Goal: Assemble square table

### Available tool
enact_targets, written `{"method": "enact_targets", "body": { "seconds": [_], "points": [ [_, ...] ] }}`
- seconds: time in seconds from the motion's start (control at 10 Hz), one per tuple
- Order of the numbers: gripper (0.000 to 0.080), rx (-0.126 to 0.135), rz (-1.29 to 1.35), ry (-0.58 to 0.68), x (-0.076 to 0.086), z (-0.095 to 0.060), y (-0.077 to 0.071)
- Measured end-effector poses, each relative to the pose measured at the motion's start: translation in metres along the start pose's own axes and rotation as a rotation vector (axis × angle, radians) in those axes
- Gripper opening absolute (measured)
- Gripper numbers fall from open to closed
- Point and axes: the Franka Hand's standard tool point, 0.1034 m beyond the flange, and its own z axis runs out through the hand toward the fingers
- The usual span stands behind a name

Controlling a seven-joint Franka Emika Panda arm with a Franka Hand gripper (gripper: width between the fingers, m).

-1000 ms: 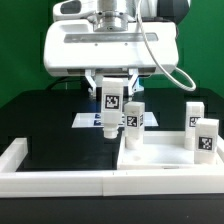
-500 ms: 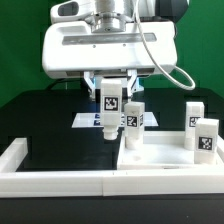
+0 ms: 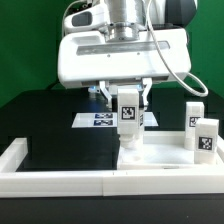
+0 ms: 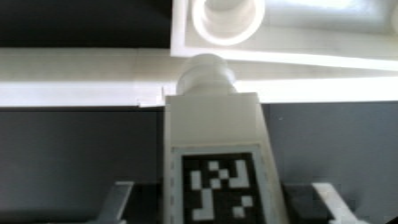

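gripping one tagged leg block (image 3: 128,113) upright in the hand (image 3: 128,112), low over the near corner of the square slab (image 3: 165,165). two further leg blocks (image 3: 203,138) upright on the slab toward the exterior view's right. marker board (image 3: 92,120) flat on the black tabletop (image 3: 45,115) behind. corner socket (image 4: 228,18) visible beyond the held leg's tip.
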Motion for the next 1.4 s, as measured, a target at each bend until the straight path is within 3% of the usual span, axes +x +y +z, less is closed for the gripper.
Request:
{"method": "enact_targets", "body": {
  "seconds": [0.4,1.4],
  "points": [
    [0.029,0.011,-0.01,-0.013,-0.011,0.01,-0.011],
    [0.029,0.003,-0.001,-0.032,-0.031,0.025,-0.004]
  ]
}}
